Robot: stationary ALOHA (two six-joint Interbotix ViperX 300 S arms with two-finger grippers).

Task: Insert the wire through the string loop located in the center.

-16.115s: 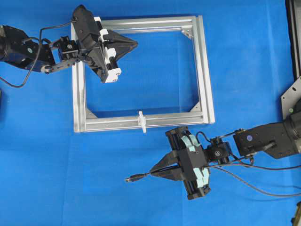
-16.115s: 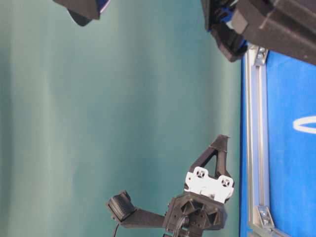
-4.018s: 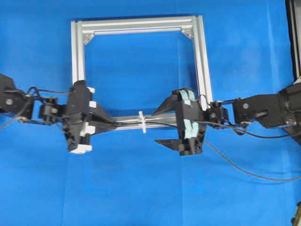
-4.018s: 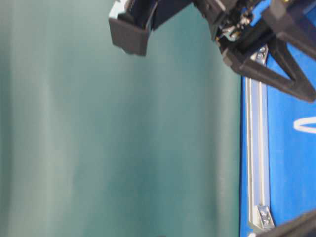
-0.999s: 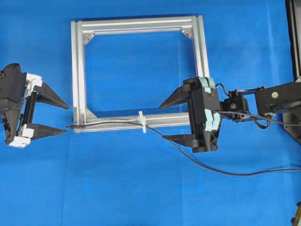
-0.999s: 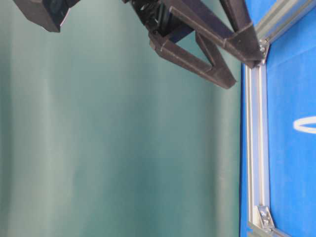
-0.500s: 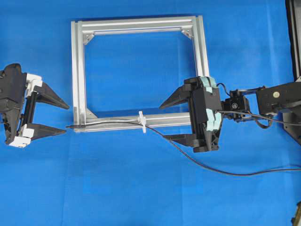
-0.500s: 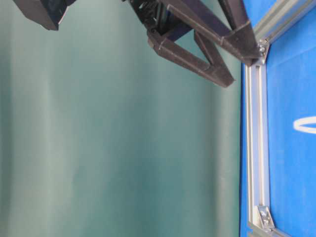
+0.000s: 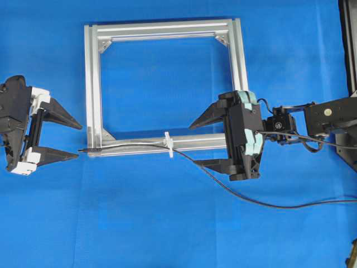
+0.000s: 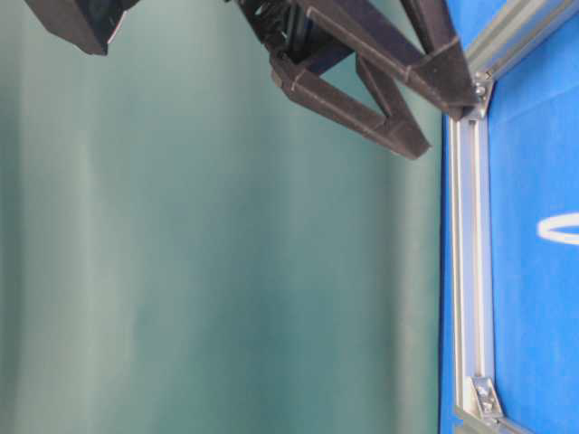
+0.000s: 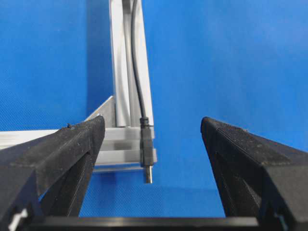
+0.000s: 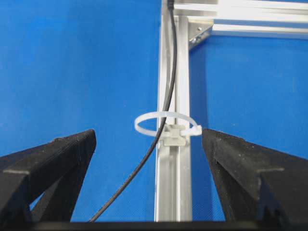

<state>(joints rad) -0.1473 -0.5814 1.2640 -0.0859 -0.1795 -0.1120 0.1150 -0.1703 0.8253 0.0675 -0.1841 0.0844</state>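
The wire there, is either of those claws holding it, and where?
Nothing is held. Both the left gripper and right gripper stand open, apart from the wire, which lies along the frame bar through the string loop.

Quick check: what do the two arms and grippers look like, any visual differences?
Both arms black with looping black cables. Left gripper: black triangular fingers on a white plastic carriage. Right gripper: same black triangular fingers, but pale teal strips on its body.

Bare blue cloth (image 9: pixel 167 223) lies open around both arms; only the frame (image 9: pixel 93 84) and wire (image 9: pixel 223 187) obstruct.
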